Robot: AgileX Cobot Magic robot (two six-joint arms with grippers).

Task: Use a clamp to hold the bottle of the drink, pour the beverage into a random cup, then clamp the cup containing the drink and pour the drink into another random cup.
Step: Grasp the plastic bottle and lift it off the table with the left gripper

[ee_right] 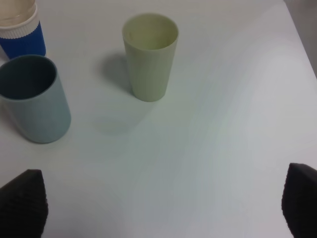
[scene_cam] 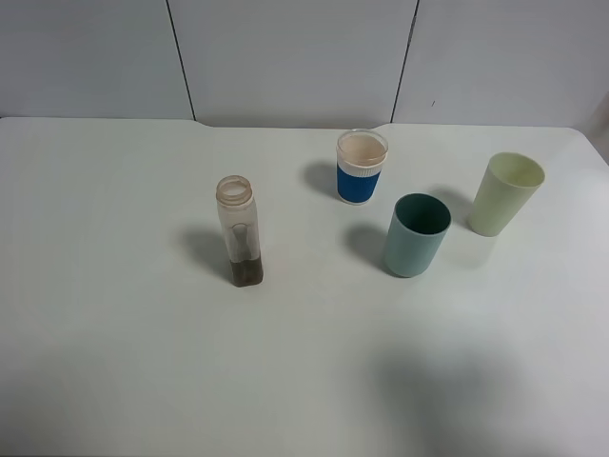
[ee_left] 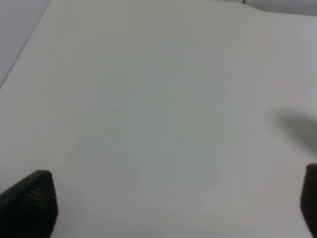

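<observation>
The clear bottle stands upright left of centre, cap off, with a little dark brown drink at its bottom. The teal cup stands right of centre, upright. Behind it is the blue-banded cup. Neither arm shows in the exterior high view. My left gripper is open over bare table, its dark fingertips wide apart. My right gripper is open too, with the teal cup ahead and to one side, not between its fingertips.
A pale yellow-green cup stands upright at the far right, well in from the table's right edge. The white table meets a grey panelled wall at the back.
</observation>
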